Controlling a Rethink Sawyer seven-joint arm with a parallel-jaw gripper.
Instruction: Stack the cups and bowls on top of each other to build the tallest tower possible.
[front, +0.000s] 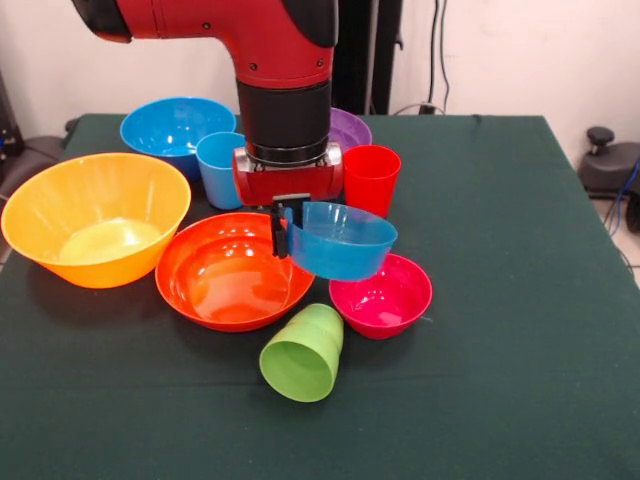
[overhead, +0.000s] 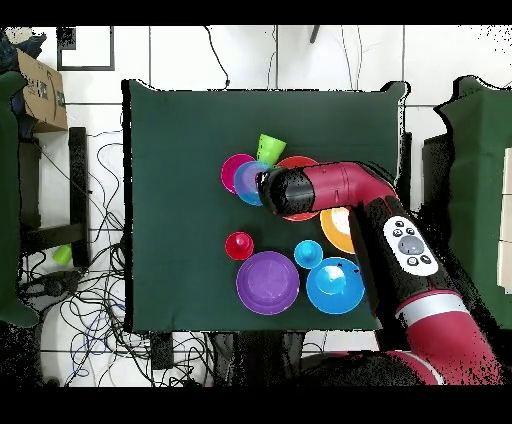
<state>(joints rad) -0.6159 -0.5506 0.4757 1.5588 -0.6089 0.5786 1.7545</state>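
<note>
Currently the claw is clamped on the rim of the small blue bowl, held clear of the surface near its centre. Next move, by judgement: lower it squarely into the magenta bowl just beneath.

Bowls and cups are glossy, smooth plastic that catches highlights. The surface wears matt dark-green cloth. The arm has a smooth, slightly shiny red shell.

Arm bent downward, fingers seemingly clamped on a rim.
</note>
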